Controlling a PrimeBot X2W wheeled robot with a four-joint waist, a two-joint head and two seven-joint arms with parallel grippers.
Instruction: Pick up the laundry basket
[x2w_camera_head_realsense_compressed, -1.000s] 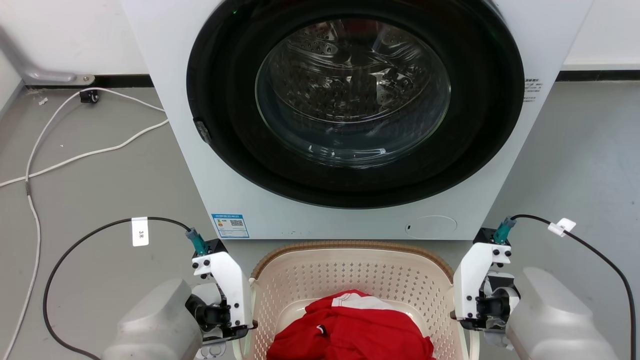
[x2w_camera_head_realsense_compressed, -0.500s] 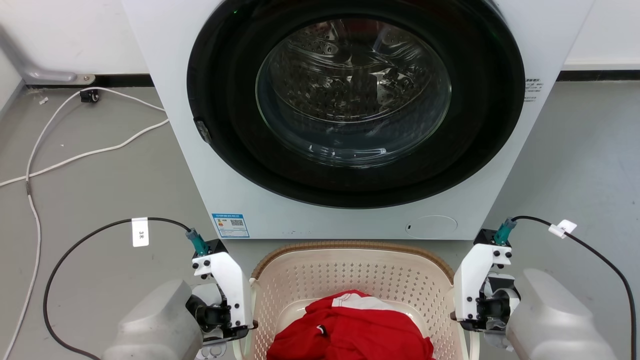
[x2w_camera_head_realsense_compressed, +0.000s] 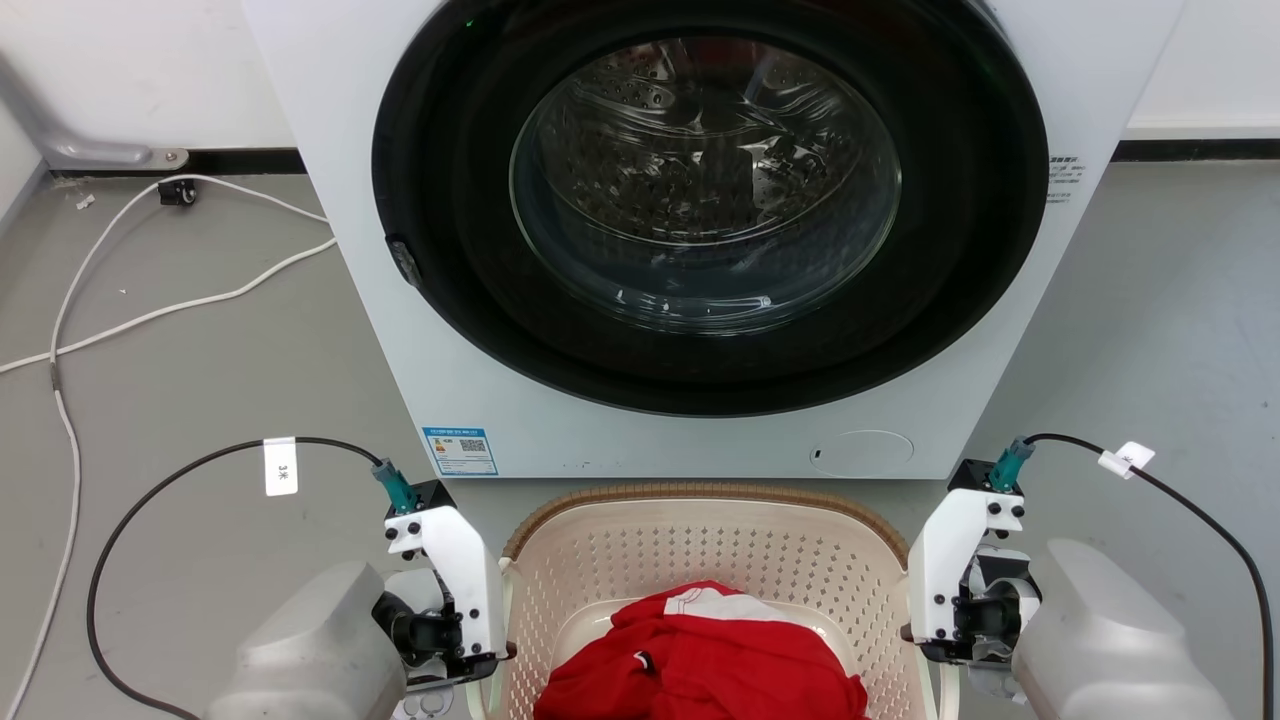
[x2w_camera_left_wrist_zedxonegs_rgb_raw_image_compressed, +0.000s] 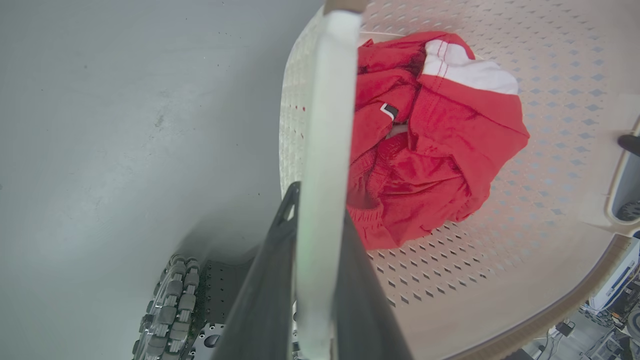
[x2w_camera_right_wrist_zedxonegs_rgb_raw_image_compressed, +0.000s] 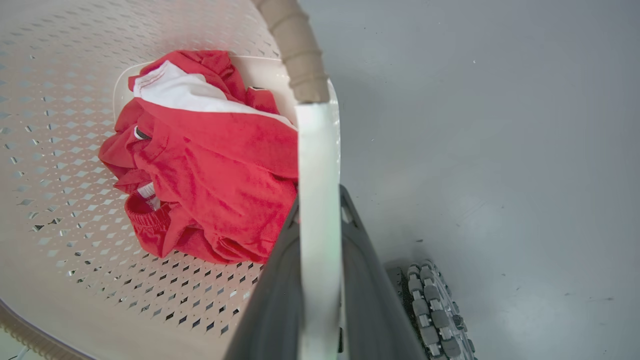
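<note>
Pos: laundry basket (x2w_camera_head_realsense_compressed: 700, 535) directly in front of washer (x2w_camera_head_realsense_compressed: 330, 200), betw. both arms; red garment (x2w_camera_head_realsense_compressed: 700, 660) inside. L gripper (x2w_camera_left_wrist_zedxonegs_rgb_raw_image_compressed: 320, 200): jaws clamped on L handle (x2w_camera_left_wrist_zedxonegs_rgb_raw_image_compressed: 327, 100). R gripper (x2w_camera_right_wrist_zedxonegs_rgb_raw_image_compressed: 320, 197): jaws clamped on R handle (x2w_camera_right_wrist_zedxonegs_rgb_raw_image_compressed: 315, 150). Can't tell if basket is off the floor (x2w_camera_head_realsense_compressed: 200, 380).
</note>
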